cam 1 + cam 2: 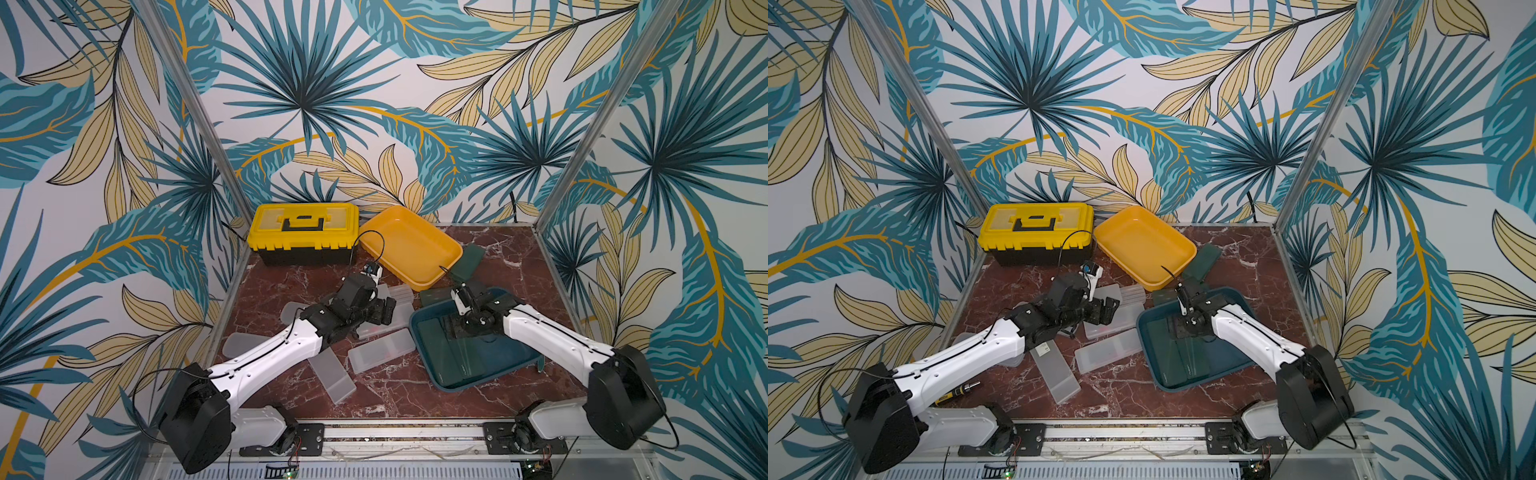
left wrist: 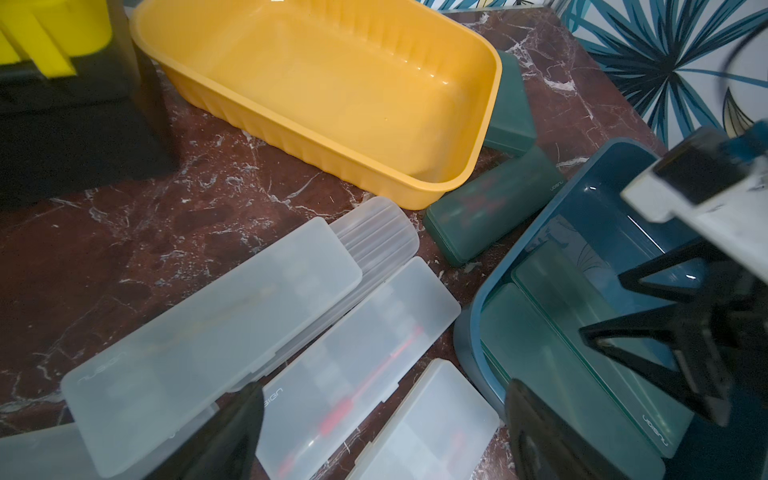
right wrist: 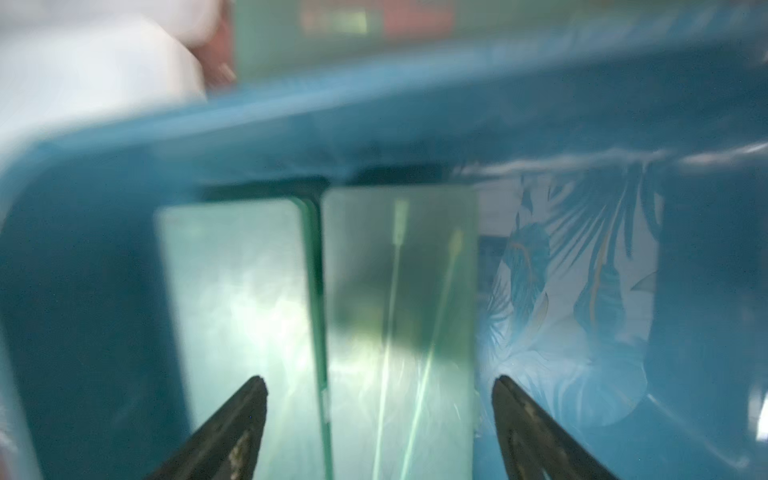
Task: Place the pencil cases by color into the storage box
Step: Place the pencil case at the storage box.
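Note:
Two dark green pencil cases lie side by side in the teal storage box. My right gripper reaches down into that box and stands open. Its fingers straddle one green case without touching it, beside the second case. Outside the box lie two more green cases. Several frosted white cases are scattered on the table. Just above them hovers my left gripper, open and holding nothing.
An empty yellow tray sits at the back, beside a closed yellow and black toolbox. A small yellow and black tool lies near the left arm's base. Metal posts and patterned walls border the marble table.

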